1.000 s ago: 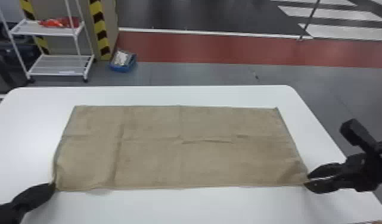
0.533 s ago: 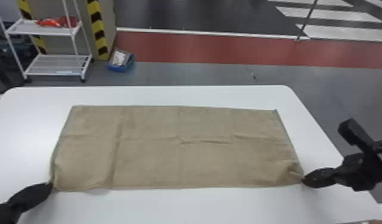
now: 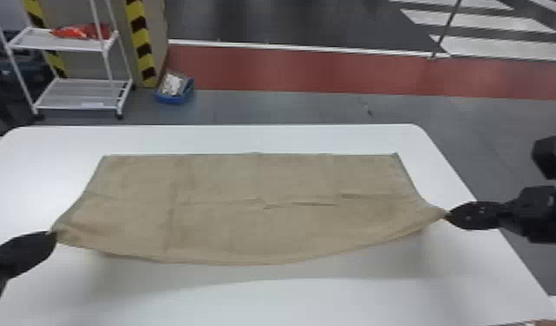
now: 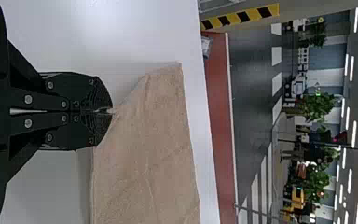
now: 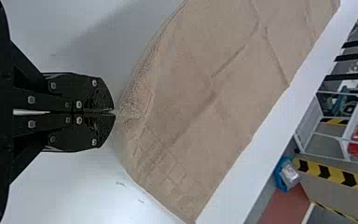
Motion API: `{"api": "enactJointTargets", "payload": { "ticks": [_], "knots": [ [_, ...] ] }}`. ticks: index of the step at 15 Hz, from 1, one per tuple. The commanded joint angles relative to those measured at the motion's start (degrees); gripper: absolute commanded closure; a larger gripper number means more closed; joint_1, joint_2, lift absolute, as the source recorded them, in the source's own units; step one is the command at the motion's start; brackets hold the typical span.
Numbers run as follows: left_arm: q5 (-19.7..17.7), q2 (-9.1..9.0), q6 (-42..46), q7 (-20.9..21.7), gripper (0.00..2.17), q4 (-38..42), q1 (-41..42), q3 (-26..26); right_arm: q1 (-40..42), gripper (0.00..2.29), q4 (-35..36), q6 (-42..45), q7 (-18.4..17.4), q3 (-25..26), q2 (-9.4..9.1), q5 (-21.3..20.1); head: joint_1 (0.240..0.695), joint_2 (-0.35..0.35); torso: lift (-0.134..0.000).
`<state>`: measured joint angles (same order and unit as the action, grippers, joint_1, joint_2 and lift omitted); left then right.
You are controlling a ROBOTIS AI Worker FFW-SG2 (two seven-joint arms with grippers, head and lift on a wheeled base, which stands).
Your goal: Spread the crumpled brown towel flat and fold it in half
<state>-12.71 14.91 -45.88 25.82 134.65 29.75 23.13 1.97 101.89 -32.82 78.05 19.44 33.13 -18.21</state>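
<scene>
Brown towel (image 3: 255, 225): laid out wide on the desk (image 3: 315, 303), a few creases, nothing dramatic. Spreading looks basically done to me.
Left fingers (image 4: 97, 93): pinched shut on the near left corner.
Right fingers (image 5: 100, 95): same deal, clamped on the near right corner.
Near edge: hanging between the two corners with a saggy middle, shadow under it on the desk. I'd call this the start of the fold.
Far edge: lying on the desk. Next move imo is both arms carrying the near corners up and over to the far ones, at the same pace, then lowering and letting go.
Saggy middle: could drag or bunch if the lift's too low, so maybe a bit more height and some gentle sideways tension.
</scene>
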Motion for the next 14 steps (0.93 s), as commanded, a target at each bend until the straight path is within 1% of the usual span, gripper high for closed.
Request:
{"api": "enactJointTargets", "payload": {
  "ticks": [1,3,5,7,8,9,11,12,14],
  "knots": [
    [0.3,-0.06,-9.6,-0.6,1.42,5.9,-0.7,0.9,-1.4,1.33,0.9,1.6,0.3,1.7,-0.44,1.2,0.695,-0.115,-0.125],
    [0.6,-0.06,-16.5,-3.5,1.42,8.1,-2.4,0.9,-3.1,1.33,0.1,2.1,0.3,1.2,-0.44,1.2,0.695,-0.116,-0.125],
    [1.0,-0.06,-19.8,-5.2,1.42,8.4,-5.1,0.2,-6.3,1.33,-3.5,2.3,0.3,-0.5,-0.44,1.2,0.695,-0.106,-0.125],
    [4.0,-0.06,-22.1,-6.8,1.42,7.8,-8.5,-2.0,-11.7,1.33,-10.0,2.6,0.3,-2.4,-0.44,0.5,0.695,-0.097,-0.125],
    [5.8,-0.06,-23.3,-7.4,1.42,7.1,-10.9,-3.4,-13.7,1.33,-13.1,4.2,0.3,-2.7,-0.35,0.2,0.695,-0.096,-0.125],
    [6.5,-0.06,-24.0,-8.2,1.42,5.5,-13.5,-4.7,-16.2,1.33,-17.1,5.1,0.3,-2.8,-0.35,0.4,0.695,-0.096,-0.125],
    [6.6,-0.06,-24.2,-9.8,1.42,0.8,-19.1,-7.1,-20.7,1.33,-23.9,6.5,0.3,-4.4,0.27,0.8,0.695,-0.103,-0.125],
    [6.9,-0.06,-24.2,-11.1,1.42,-2.8,-22.7,-9.0,-23.4,1.32,-27.8,9.0,0.3,-5.5,0.36,1.2,0.695,-0.107,-0.125],
    [7.2,-0.15,-24.2,-13.3,1.42,-8.4,-27.6,-12.1,-27.5,1.32,-34.6,12.5,0.3,-5.8,0.36,1.9,0.695,-0.109,-0.125]
  ]
}}
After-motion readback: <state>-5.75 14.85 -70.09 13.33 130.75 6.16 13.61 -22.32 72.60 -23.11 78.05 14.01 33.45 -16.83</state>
